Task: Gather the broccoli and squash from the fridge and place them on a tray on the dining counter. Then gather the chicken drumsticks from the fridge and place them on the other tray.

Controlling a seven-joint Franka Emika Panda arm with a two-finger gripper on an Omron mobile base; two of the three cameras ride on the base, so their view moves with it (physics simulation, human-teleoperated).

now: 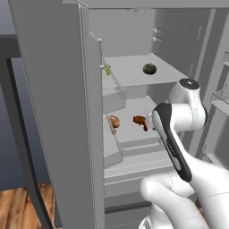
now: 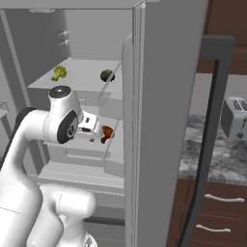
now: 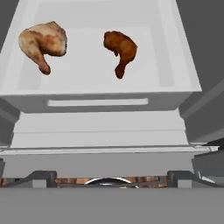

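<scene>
Jaws state: cannot tell. The gripper [image 2: 99,133] is pointed into the fridge at the middle shelf, but the wrist hides the fingertips in both base views, and in the hand view just the two dark tips poke up at the bottom edge with nothing between them.

Fridge [image 1: 53,112] is open, both doors swung out, grey interior with shelves [image 1: 129,71] showing. Arm [image 1: 179,134] reaches in at mid height.

Bench [image 2: 217,149]: grey marbled stone top on a dark brown base with 2 drawer handles, right of the fridge door in the right base view. 1 toaster [image 2: 235,118] sits on it.

Middle shelf [image 3: 100,83]: 2 chicken drumsticks [image 3: 43,41]. The paler tan one is on the left in the hand view, the darker orange-brown one [image 3: 120,49] to its right. They lie apart, not touching, both flat on the shelf ahead of the gripper.

Upper shelf: 1 broccoli [image 2: 59,72], green-yellow, toward the left side in the right base view, mostly hidden behind the door bin in the left base view. 1 squash [image 2: 107,75], dark green and round, sits well apart from the broccoli on the same shelf.
</scene>
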